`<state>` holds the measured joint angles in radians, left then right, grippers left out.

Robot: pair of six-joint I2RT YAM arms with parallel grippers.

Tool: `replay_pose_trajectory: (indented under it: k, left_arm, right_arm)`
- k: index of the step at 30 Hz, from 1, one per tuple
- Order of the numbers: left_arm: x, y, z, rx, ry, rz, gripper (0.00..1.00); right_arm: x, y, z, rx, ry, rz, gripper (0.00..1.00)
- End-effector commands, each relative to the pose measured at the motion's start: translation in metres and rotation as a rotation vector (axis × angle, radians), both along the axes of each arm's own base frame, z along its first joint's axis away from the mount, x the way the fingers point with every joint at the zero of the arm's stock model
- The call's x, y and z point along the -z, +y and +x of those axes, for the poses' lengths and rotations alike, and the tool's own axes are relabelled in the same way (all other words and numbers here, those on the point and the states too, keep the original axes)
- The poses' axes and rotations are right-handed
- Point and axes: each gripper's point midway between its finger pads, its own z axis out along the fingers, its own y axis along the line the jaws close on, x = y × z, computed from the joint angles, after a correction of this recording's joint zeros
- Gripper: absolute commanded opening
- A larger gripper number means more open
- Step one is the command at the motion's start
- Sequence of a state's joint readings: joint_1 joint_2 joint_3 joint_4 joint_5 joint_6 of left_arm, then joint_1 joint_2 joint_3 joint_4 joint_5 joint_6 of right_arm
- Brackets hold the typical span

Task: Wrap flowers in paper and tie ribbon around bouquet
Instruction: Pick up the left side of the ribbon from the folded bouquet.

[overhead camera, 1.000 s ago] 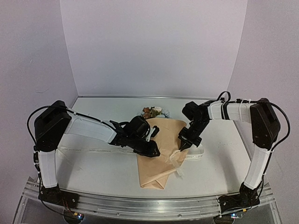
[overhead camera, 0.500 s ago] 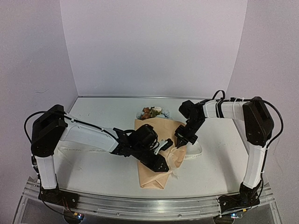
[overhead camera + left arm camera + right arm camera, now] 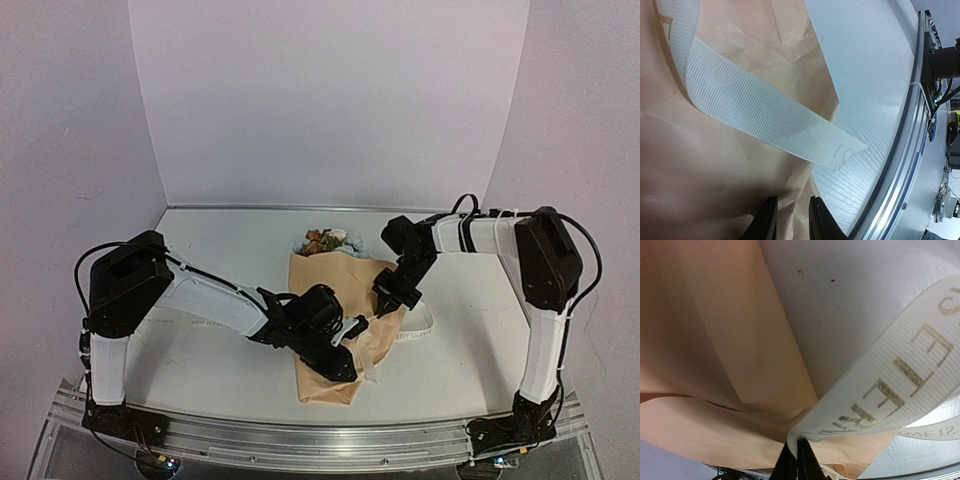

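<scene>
white table [image 3: 220, 250], aluminium rail [image 3: 300, 440] at edge

The left arm [image 3: 210, 300] and the right arm [image 3: 490, 238] are showing smooth white shells running between bulky, rounded black joint housings. Thin black cables [image 3: 82, 275] are looping out beside each shoulder block, with a smaller loop [image 3: 467, 204] rising near the right arm's elbow. The left gripper [image 3: 791, 200] and the right gripper [image 3: 796, 444] are ending in slim, matte black fingers
</scene>
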<state>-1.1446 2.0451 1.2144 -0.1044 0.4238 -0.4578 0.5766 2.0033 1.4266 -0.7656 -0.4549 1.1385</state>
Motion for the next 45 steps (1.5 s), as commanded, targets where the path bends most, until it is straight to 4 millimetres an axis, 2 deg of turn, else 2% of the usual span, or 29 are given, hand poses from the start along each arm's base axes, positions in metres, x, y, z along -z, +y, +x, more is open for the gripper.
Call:
replay_pose_trajectory:
  k: [1, 6, 9, 12, 17, 20, 23, 27, 30, 32, 35, 39, 42, 44, 45]
  left_arm:
    - [-0.015, -0.002, 0.012, -0.046, -0.052, -0.014, 0.24]
    - [-0.041, -0.007, 0.019, -0.074, -0.087, -0.069, 0.25]
    - [-0.045, -0.008, 0.023, -0.091, -0.086, -0.086, 0.25]
    - [-0.049, -0.011, 0.024, -0.098, -0.084, -0.109, 0.25]
    - [-0.051, -0.012, 0.03, -0.115, -0.092, -0.116, 0.25]
    - [-0.056, -0.015, 0.034, -0.119, -0.099, -0.135, 0.25]
    - [-0.06, -0.02, 0.039, -0.116, -0.111, -0.143, 0.25]
    - [-0.06, -0.024, 0.046, -0.129, -0.109, -0.153, 0.24]
    - [-0.056, -0.023, 0.054, -0.148, -0.097, -0.151, 0.23]
    - [-0.054, -0.022, 0.06, -0.167, -0.093, -0.148, 0.23]
    - [-0.052, -0.02, 0.067, -0.189, -0.087, -0.144, 0.23]
    - [-0.052, -0.02, 0.071, -0.195, -0.084, -0.146, 0.23]
    - [-0.051, -0.021, 0.072, -0.196, -0.081, -0.146, 0.23]
    - [-0.051, -0.022, 0.073, -0.197, -0.082, -0.147, 0.23]
    - [-0.052, -0.022, 0.074, -0.199, -0.084, -0.148, 0.23]
  right_arm:
    - [-0.047, -0.002, 0.001, 0.013, -0.083, 0.054, 0.0]
    - [-0.085, 0.004, -0.004, 0.04, -0.13, 0.137, 0.0]
    - [-0.1, 0.008, -0.012, 0.051, -0.151, 0.164, 0.0]
    - [-0.104, 0.007, -0.018, 0.081, -0.163, 0.18, 0.0]
    - [-0.11, 0.017, -0.024, 0.115, -0.182, 0.198, 0.0]
    - [-0.101, -0.008, -0.034, 0.137, -0.239, 0.106, 0.0]
    - [-0.094, -0.046, -0.043, 0.156, -0.293, 0.015, 0.0]
    - [-0.104, -0.086, -0.057, 0.139, -0.386, -0.078, 0.0]
    - [-0.114, -0.1, -0.069, 0.121, -0.422, -0.101, 0.0]
    - [-0.121, -0.103, -0.078, 0.105, -0.427, -0.094, 0.0]
    - [-0.131, -0.094, -0.092, 0.06, -0.41, -0.049, 0.0]
    - [-0.149, -0.07, -0.109, -0.029, -0.395, 0.034, 0.0]
    - [-0.164, -0.039, -0.114, -0.092, -0.344, 0.131, 0.0]
    - [-0.181, -0.016, -0.112, -0.128, -0.331, 0.192, 0.0]
    - [-0.183, -0.004, -0.111, -0.141, -0.312, 0.21, 0.0]
